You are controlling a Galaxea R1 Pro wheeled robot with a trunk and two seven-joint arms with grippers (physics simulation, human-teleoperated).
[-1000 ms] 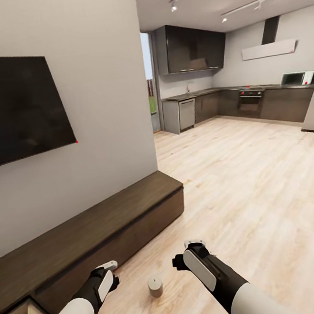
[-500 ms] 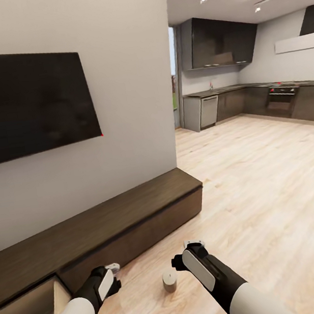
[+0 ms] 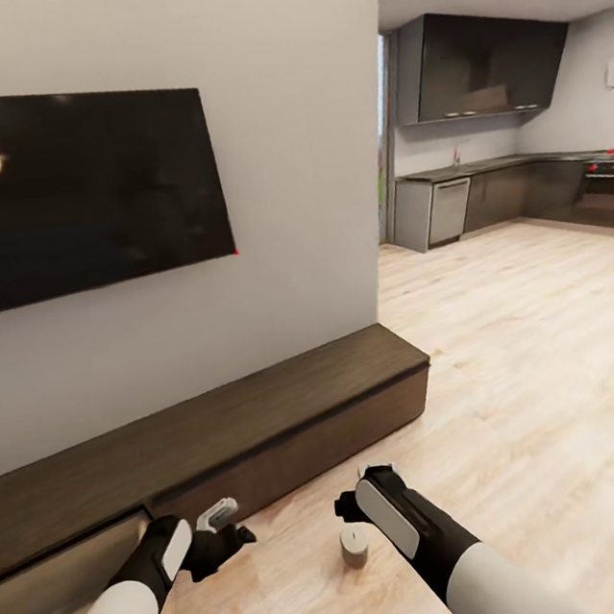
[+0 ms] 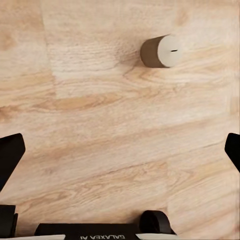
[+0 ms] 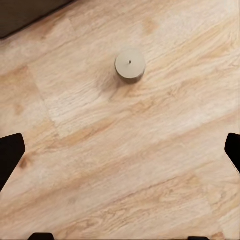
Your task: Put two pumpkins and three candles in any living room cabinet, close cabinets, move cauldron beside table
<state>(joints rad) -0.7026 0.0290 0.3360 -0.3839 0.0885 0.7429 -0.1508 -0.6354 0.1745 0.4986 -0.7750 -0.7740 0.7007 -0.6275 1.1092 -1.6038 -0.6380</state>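
Candle (image 3: 354, 545): one stubby tan-grey cylinder stands upright on the pale wood floor (image 3: 532, 394), between the two grippers and just in front of the cabinet. From above, in the right wrist view, its round top with a small dark wick mark is plain (image 5: 130, 63); the left wrist view catches it from the side (image 4: 161, 51).

Left gripper (image 3: 223, 526): hangs above the floor beside the candle, apart from it. Its fingers are spread wide, the dark tips (image 4: 10, 157) at opposite edges of the left wrist view with bare floorboards between them; it holds nothing.

Right gripper (image 3: 357, 504): held well above the candle and short of it, not touching it. In the right wrist view its finger tips (image 5: 10, 155) sit far apart at the frame's edges, spread wide and empty.

Cabinet (image 3: 265, 429): long, low, dark brown, set against the grey wall under the television (image 3: 78, 187).

Drawer (image 3: 80, 569): at the cabinet's near end one drawer is pulled out. The left arm covers part of it and the picture's edge cuts it off; I cannot tell whether anything lies inside.

Hard to make out: the kitchen (image 3: 515, 192) beyond the wall's corner is brightly lit, but the frame's right edge cuts off its dark units.
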